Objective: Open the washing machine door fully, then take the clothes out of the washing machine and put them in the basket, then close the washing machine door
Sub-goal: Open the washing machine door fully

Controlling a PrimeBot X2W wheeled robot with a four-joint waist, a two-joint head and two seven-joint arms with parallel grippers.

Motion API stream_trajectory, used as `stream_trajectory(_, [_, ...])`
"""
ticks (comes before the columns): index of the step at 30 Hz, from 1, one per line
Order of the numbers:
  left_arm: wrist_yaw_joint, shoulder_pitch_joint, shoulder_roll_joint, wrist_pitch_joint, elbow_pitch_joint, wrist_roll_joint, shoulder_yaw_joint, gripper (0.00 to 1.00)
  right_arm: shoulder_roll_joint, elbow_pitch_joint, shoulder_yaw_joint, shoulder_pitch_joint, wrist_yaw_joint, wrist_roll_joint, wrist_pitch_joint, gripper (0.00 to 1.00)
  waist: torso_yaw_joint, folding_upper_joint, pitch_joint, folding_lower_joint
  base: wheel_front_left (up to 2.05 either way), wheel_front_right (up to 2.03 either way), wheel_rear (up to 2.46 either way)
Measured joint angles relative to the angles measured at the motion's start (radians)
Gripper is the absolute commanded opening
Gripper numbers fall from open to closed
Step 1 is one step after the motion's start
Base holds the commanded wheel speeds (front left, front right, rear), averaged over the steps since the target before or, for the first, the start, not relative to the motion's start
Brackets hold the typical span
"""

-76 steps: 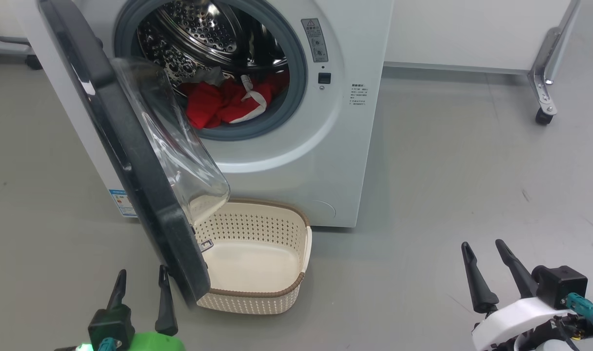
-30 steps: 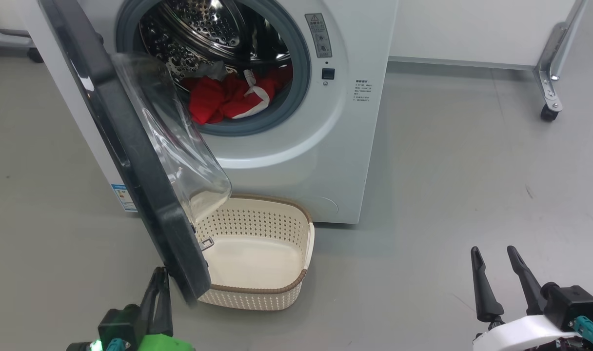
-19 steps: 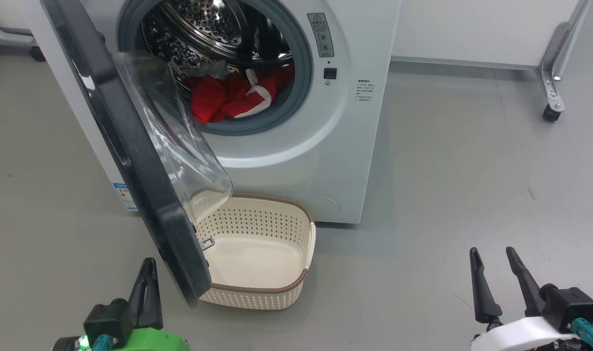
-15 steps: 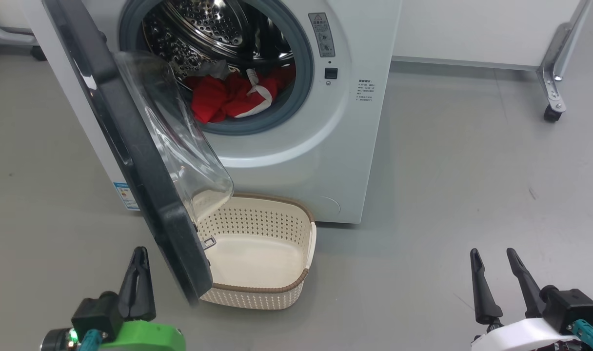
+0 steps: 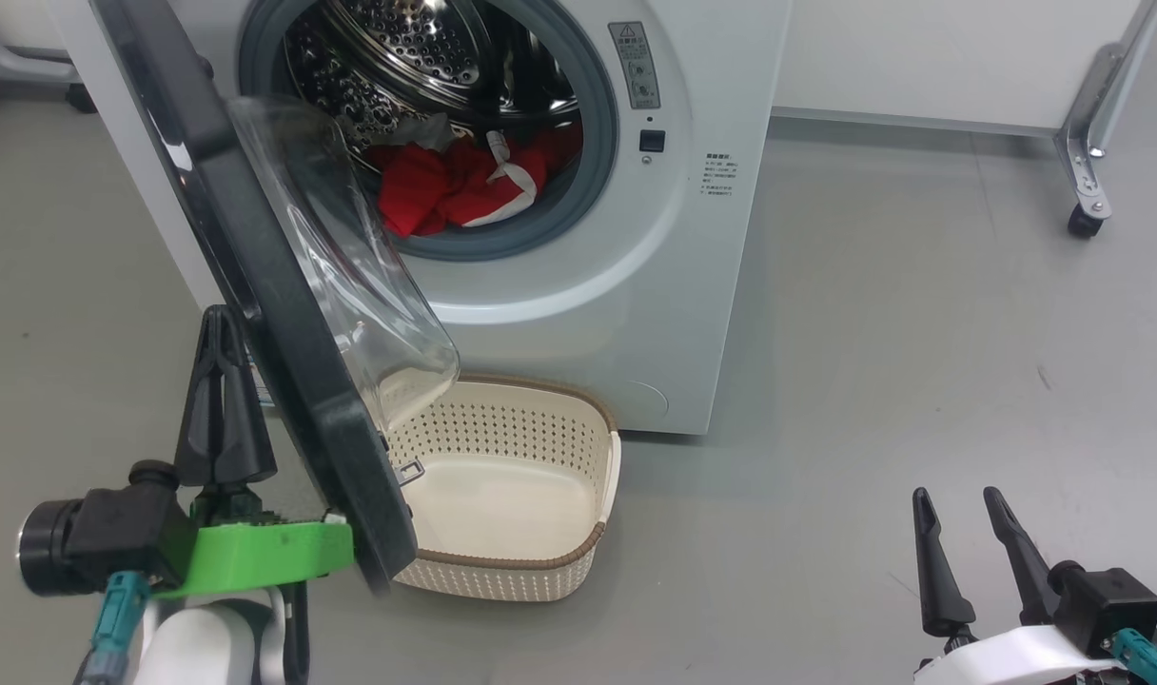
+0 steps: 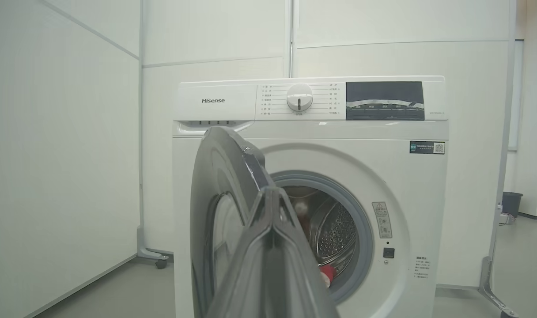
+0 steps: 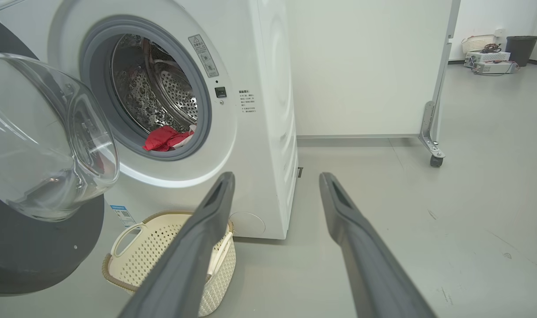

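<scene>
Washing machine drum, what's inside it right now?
Red clothes with white trim lie low in the drum, a grey piece above them. The open door hides the drum's lower left.

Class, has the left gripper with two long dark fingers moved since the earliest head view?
Yes. The left gripper, now shut, has risen from level with the near rim of the cream perforated basket to above it, outside the black-rimmed round door.

The drum (image 5: 398, 43) is shiny perforated steel; the gasket (image 5: 599, 133) is matt grey rubber. The door (image 5: 303, 381) has a matt black plastic rim and glossy clear glass. The clothes (image 5: 426, 190) are red cloth. The basket (image 5: 502, 582) is smooth, cream, perforated plastic.
</scene>
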Motion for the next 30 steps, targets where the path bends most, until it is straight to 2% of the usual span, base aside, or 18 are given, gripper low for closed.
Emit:
stream_trajectory(8, [0.000,-0.012,0.000,0.000,-0.044,0.000,-0.100,0.00,0.010,-0.001,0.013,0.000,0.000,-0.008,0.000,1.00,-0.015,0.0000,0.002,0.0000,0.00,0.00,0.00])
stream_trajectory(17, [-0.002,0.049,0.001,0.000,0.059,-0.004,-0.211,0.00,0.023,0.001,0.018,-0.001,0.001,-0.009,0.000,1.00,-0.051,0.0000,0.006,0.0000,0.00,0.00,0.00])
stream_trajectory(30, [-0.002,0.065,0.002,0.009,0.190,-0.035,-0.244,0.00,0.028,0.007,0.006,-0.002,0.002,-0.013,0.000,1.00,-0.085,0.0000,0.011,0.0000,0.00,0.00,0.00])
